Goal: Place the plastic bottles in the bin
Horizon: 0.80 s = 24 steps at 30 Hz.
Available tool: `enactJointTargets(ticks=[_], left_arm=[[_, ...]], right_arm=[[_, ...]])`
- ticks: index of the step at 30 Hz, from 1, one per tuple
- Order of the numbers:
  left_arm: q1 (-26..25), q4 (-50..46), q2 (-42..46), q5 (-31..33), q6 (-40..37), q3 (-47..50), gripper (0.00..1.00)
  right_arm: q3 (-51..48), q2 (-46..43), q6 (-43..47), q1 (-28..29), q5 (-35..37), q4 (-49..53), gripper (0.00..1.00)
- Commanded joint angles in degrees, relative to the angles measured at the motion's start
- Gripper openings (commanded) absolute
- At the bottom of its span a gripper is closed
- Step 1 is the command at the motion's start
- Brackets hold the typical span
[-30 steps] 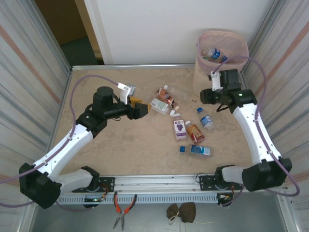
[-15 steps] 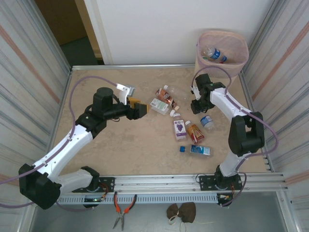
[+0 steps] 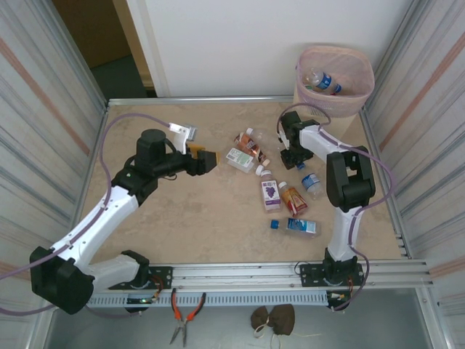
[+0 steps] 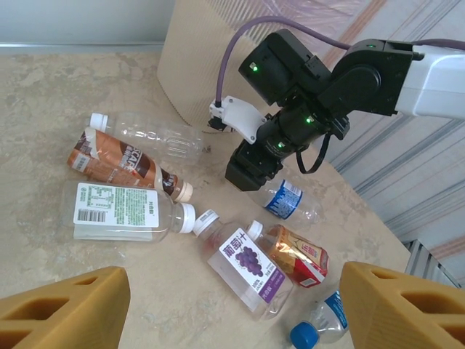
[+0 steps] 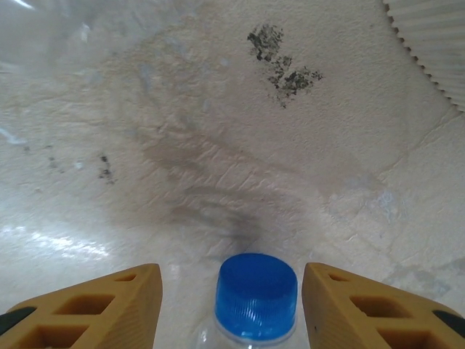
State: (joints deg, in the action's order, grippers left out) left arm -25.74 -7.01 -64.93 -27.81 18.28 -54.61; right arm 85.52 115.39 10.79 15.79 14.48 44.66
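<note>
Clear plastic bottles (image 3: 270, 193) scattered on a mottled beige table (image 3: 182, 218), one in the bin (image 3: 350, 106).
Seven lie on their sides between the arms: one bare and clear, one each labelled brown, white-green, purple and orange-red, two blue-labelled. An eighth, blue-labelled, lies inside the tapering beige bin with its pinkish bag (image 3: 334, 52), at the far right corner. Right gripper (image 5: 232, 305): orange honeycombed fingers (image 5: 87, 309) straddle a ridged blue cap (image 5: 256, 291), gaps both sides, gripping nothing. Left gripper (image 3: 209, 161) hovers wide open, empty.
</note>
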Motion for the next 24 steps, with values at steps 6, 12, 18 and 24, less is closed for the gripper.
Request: enactJointTargets(ticks=[6,12,18,24], left_arm=[[0.9,2.43,-0.99,-0.3,0.75,0.91,0.76],[1.22,2.61,-1.26,-0.6,0.75,0.95,0.76],[1.57,2.85,-1.51,-0.93,0.84,1.0,0.76],[1.76,3.11,-1.44,-1.1,0.95,1.08,0.76]], right_arm=[[1.78,4.45,2.05,-0.21,3.83,0.26,0.51],[1.29,5.59,1.83,-0.23,3.64,0.06,0.47],[0.86,4.69,1.79,-0.23,3.91,-0.17,0.4],[0.45,1.93,1.85,0.42,4.26,0.12,0.35]])
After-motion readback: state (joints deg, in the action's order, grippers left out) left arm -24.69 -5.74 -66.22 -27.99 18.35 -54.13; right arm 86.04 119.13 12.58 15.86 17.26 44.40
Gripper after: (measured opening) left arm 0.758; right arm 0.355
